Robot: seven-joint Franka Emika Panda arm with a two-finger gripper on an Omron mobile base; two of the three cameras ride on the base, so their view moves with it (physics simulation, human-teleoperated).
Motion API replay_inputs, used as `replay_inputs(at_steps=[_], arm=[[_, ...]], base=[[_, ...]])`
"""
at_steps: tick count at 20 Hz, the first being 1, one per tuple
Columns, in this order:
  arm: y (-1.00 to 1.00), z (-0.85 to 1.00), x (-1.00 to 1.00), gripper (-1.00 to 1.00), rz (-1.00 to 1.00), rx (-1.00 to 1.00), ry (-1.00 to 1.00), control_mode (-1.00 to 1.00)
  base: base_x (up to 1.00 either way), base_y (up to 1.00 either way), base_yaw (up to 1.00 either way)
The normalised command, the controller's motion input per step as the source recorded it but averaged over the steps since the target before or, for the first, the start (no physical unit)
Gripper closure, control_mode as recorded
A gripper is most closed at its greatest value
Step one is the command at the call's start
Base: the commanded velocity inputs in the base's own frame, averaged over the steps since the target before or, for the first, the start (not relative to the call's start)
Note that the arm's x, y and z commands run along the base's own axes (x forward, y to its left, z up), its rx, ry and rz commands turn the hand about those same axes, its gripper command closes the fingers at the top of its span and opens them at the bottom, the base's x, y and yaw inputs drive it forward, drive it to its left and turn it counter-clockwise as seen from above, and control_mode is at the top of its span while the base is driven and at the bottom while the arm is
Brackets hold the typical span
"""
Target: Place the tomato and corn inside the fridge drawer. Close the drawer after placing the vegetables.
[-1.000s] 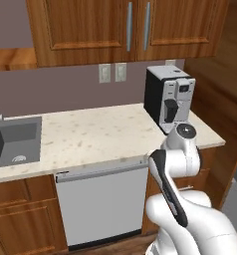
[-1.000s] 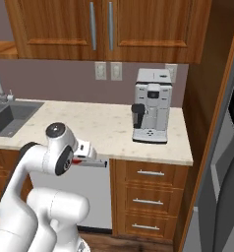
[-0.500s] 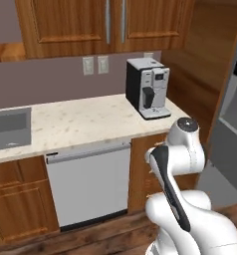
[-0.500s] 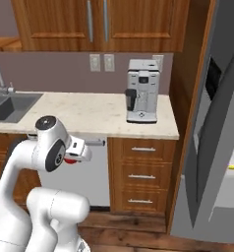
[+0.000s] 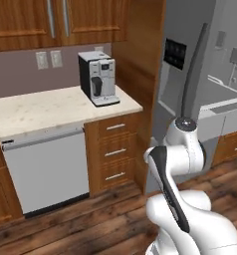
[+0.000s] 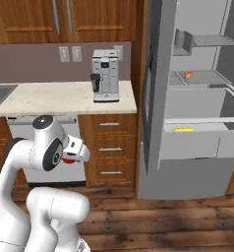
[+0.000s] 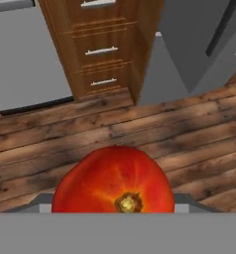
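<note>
Between the jaws, clamped low over the wood floor (image 7: 140,129), sits the tomato (image 7: 113,181) — well short of the fridge drawer (image 6: 197,129). A slack grip could drop it — or swinging might clip the open door (image 6: 153,83).

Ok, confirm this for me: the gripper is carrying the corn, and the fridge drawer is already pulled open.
Not quite. The gripper is carrying the tomato, not the corn; the hand view shows the red round fruit right in front of the camera, and a bit of red shows at the gripper in the right base view. The rest holds: the fridge drawer stands pulled open.
</note>
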Motion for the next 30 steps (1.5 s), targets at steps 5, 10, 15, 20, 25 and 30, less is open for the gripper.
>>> replay_inputs(at_steps=[5, 10, 15, 20, 25, 30], arm=[[0.00, 0.00, 0.00, 1.00, 0.00, 0.00, 0.00, 1.00], [0.00, 0.00, 0.00, 1.00, 0.00, 0.00, 0.00, 1.00], [0.00, 0.00, 0.00, 1.00, 0.00, 0.00, 0.00, 1.00], [0.00, 0.00, 0.00, 1.00, 0.00, 0.00, 0.00, 1.00], [0.00, 0.00, 0.00, 1.00, 0.00, 0.00, 0.00, 1.00], [0.00, 0.00, 0.00, 1.00, 0.00, 0.00, 0.00, 1.00]], base=[[0.03, -1.00, -0.05], [0.13, -1.00, 0.00], [0.23, -1.00, 0.00], [0.85, -0.64, 0.10], [0.68, -0.57, 0.16], [0.42, -0.15, 0.23]])
